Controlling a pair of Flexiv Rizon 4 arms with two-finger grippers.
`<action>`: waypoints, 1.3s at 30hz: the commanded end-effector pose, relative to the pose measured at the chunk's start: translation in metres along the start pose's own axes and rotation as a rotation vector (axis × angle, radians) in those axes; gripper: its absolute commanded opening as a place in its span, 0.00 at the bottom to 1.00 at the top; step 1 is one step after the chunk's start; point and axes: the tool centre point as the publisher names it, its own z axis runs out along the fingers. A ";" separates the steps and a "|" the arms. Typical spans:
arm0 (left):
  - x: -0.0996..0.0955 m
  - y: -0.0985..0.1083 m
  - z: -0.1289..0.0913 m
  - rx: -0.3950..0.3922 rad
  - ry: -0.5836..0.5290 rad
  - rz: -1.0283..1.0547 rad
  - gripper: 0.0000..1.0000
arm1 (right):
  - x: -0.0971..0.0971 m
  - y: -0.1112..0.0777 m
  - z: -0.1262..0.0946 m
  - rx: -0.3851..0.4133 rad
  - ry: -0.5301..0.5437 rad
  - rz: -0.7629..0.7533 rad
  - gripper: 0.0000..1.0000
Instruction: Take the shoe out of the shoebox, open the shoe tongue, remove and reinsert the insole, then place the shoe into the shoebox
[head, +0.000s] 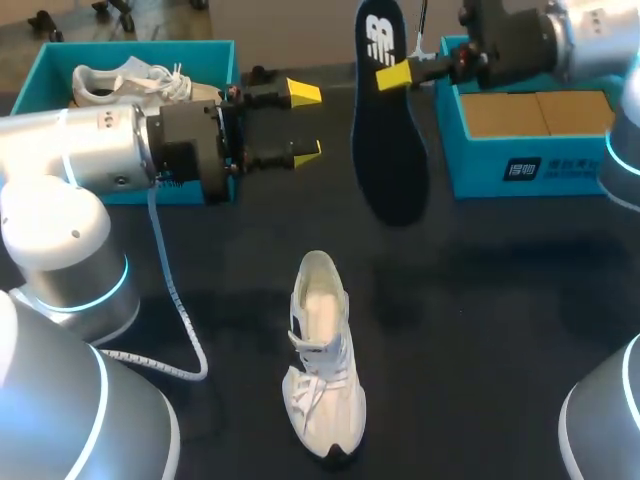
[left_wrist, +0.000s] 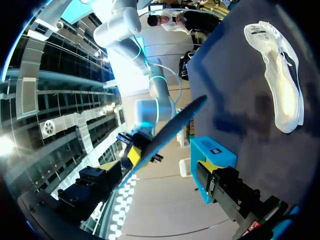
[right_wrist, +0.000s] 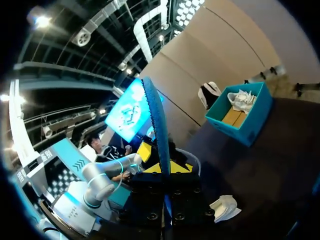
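Observation:
A white shoe (head: 322, 370) lies on the dark table near its front, toe toward me; it also shows in the left wrist view (left_wrist: 280, 75) and the right wrist view (right_wrist: 225, 207). My right gripper (head: 400, 72) is shut on the upper end of the dark insole (head: 385, 140), which hangs upright in the air above the table's back. The insole (right_wrist: 155, 120) stands edge-on between the right gripper's (right_wrist: 161, 160) fingers. My left gripper (head: 305, 122) is open and empty, just left of the insole. The insole (left_wrist: 170, 132) is ahead of the left gripper (left_wrist: 157, 172).
A teal shoebox (head: 225, 60) at the back left, beside my left arm, holds a second white shoe (head: 130, 80). Another teal box (head: 530, 165) with a cardboard lining stands at the back right. A white cable (head: 175, 300) trails from the left arm over the table.

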 end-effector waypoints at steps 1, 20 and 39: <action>0.001 0.000 0.002 -0.003 -0.001 0.002 1.00 | -0.012 0.017 0.007 0.053 0.023 0.000 0.00; 0.001 0.000 0.002 -0.003 -0.001 0.002 1.00 | -0.041 0.009 -0.011 0.011 -0.017 0.364 0.00; 0.001 0.000 0.002 -0.003 -0.001 0.002 1.00 | -0.062 0.015 0.009 0.072 -0.004 0.660 0.00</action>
